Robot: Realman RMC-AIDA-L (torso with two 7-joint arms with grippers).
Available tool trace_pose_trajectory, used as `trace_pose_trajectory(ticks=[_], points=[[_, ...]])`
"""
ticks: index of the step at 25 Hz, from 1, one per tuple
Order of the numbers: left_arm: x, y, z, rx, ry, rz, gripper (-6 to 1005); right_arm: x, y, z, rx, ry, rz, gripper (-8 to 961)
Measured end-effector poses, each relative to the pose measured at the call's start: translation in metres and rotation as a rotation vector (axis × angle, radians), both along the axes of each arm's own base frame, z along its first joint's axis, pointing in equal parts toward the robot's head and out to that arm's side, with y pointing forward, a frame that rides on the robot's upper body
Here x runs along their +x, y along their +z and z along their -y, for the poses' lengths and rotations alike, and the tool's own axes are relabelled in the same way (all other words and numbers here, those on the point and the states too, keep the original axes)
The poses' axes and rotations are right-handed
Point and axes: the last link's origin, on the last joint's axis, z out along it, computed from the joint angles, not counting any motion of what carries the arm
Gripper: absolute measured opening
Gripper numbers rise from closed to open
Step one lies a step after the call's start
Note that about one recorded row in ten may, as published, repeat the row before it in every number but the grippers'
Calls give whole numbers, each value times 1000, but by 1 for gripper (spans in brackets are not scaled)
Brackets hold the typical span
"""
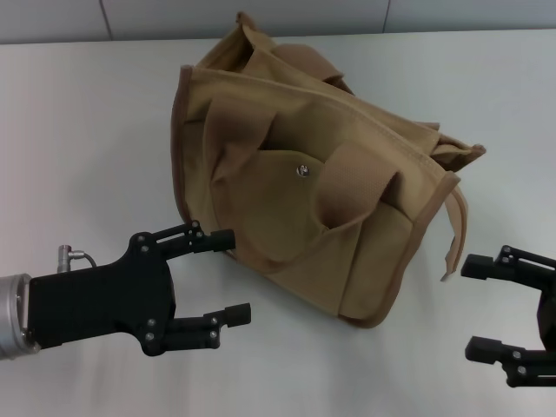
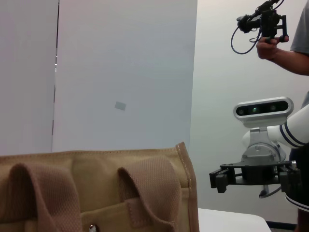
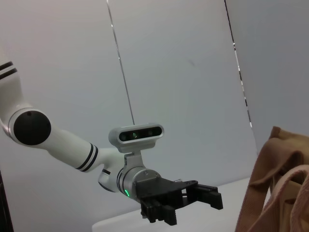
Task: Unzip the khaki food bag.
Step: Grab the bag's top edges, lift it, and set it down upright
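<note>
Khaki food bag (image 1: 304,191) lies tipped at bench (image 1: 87,130) centre, left gripper (image 1: 224,276) and right gripper (image 1: 488,308) flanking it, jaws apart; unanchored, it would likely slide when the zipper is pulled.

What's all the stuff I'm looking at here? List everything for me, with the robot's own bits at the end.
khaki food bag: one, tan with brown piping, standing in the middle of the table, tilted, front pocket toward the robot
webbing handles: two, tan, one flopped down over the bag's front, the other at its back
metal snap: one, silver, on the front pocket
table: one, white, under everything
wall: pale grey, behind the table
person holding a black jointed device: one, at the edge of the left wrist view
left gripper: one, black, open, by the bag's near left corner
right gripper: one, black, open, to the bag's right, apart from it
</note>
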Motion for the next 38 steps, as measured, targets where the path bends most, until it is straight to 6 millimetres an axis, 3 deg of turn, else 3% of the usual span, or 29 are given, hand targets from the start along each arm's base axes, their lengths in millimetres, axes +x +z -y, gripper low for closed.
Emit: trace_pose_trajectory(ticks=[10,13,19,23,28,38], points=[[-6,9,-3,70,32,16,813,-2,-4,-4,-11,4,6,838],[-28,32,-18,273,204,30,813,-2,-5,-4,-11,5,6,838],[-48,31,-37,408,302,-95,812,-2,-5,-4,-10,6,7,836],[-42,20,-53,392,268,-167,812,-3,-5,-5,-10,7,7,835],[-16,3,-70,344,170,-179,813,-3,-5,-5,-15,9,10,834],[5,-12,-85,312,112,-191,812,-3,-12,-8,-28,-3,18,831]])
